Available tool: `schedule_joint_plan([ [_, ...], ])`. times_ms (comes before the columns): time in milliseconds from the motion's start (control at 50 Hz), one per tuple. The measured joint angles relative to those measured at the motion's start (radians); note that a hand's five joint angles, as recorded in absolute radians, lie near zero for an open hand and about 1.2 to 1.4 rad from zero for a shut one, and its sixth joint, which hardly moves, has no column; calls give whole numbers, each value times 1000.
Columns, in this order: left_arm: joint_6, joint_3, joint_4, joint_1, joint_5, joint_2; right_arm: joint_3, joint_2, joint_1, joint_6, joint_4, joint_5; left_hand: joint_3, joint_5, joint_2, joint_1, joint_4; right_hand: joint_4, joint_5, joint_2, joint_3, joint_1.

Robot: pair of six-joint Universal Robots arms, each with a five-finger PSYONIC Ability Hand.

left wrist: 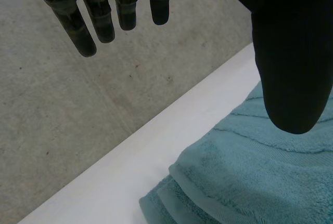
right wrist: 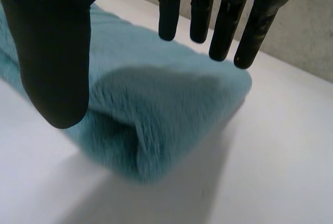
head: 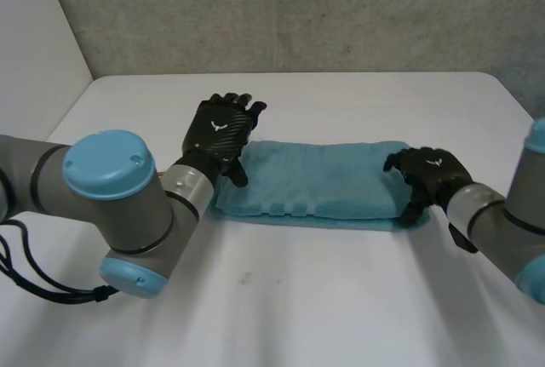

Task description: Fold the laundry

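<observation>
A teal towel [head: 315,180] lies folded into a long narrow strip across the middle of the white table [head: 341,299]. My left hand [head: 223,133] hovers over the towel's left end with its fingers [left wrist: 104,21] straight and spread, holding nothing; the layered towel edge [left wrist: 218,187] sits under its thumb [left wrist: 291,73]. My right hand [head: 426,175] is at the towel's right end, fingers [right wrist: 229,26] extended above the folded end [right wrist: 161,109], thumb [right wrist: 52,63] apart from them, nothing pinched.
The table's far edge [head: 298,75] meets a grey concrete wall [head: 298,9]. My left arm's elbow [head: 119,205] bulks over the near left of the table. Bare tabletop [head: 298,299] stretches in front of the towel.
</observation>
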Motion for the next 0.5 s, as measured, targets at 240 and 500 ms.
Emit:
schedule_joint_plan([
  [240, -1, -2, -6, -1, -21, 6, 79, 40, -69, -13, -156, -39, 0, 0, 0, 0, 0, 735, 703, 730, 727, 559],
  [500, -6, -111, -8, 19, -63, 145, -43, -11, -60, -239, -190, 24, 0, 0, 0, 0, 0, 770, 735, 758, 759, 581],
])
